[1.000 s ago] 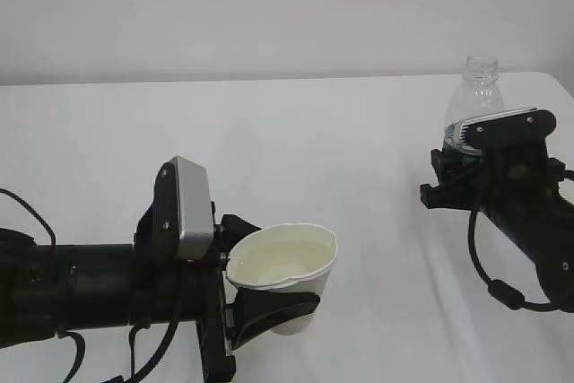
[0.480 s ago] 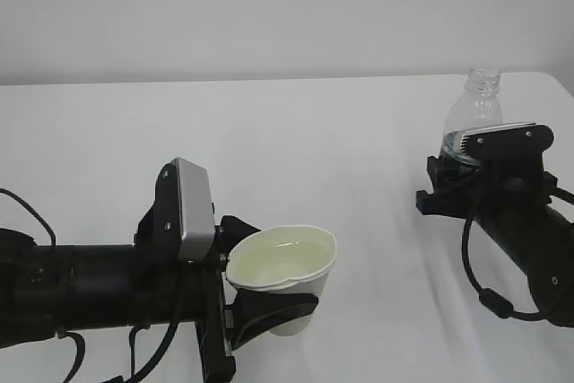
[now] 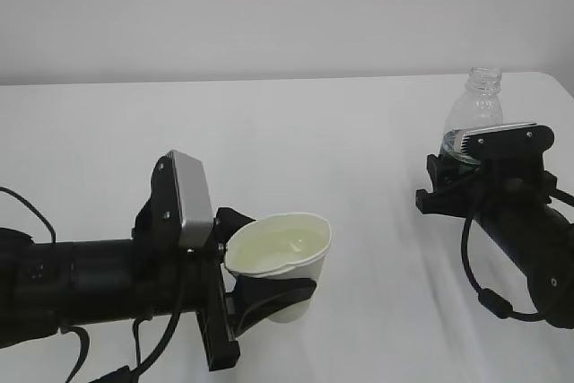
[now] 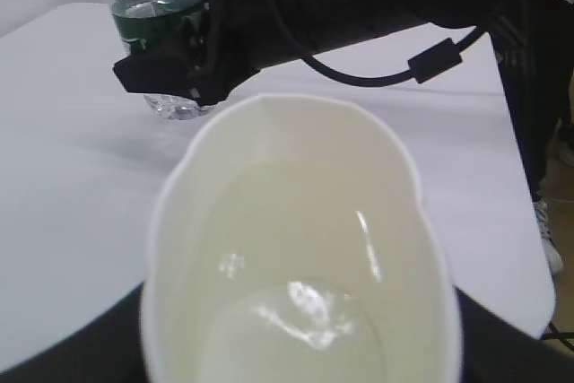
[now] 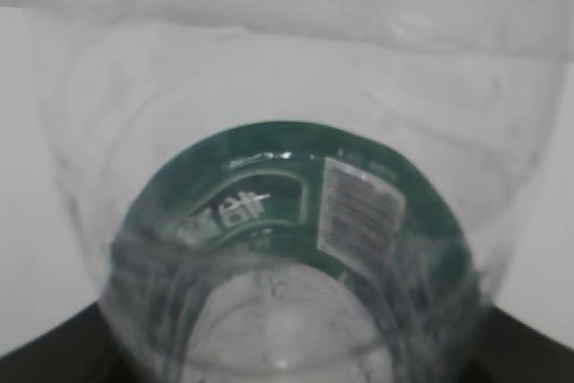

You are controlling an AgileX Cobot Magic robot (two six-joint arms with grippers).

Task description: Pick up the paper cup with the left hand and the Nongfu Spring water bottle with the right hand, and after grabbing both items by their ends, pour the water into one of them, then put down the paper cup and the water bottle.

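Note:
My left gripper [image 3: 269,298] is shut on the white paper cup [image 3: 280,266] and holds it upright above the table's near left. Its fingers [image 3: 256,289] wrap the lower wall. The cup [image 4: 305,248] fills the left wrist view, with clear water [image 4: 309,325] shining in its bottom. My right gripper [image 3: 453,172] at the right is shut on the clear water bottle [image 3: 475,109] at its green label band. The bottle stands upright with its open neck up. The bottle [image 5: 287,221] fills the right wrist view and hides most of the jaws. I cannot tell whether its base [image 4: 175,107] touches the table.
The white table [image 3: 341,132] stretches between the two arms, with its right edge [image 4: 538,266] just past the right arm. A black cable [image 3: 484,284] loops under the right arm. A plain wall stands behind.
The right gripper sank a little with the bottle, then held still. The left gripper shifted slightly with the cup.

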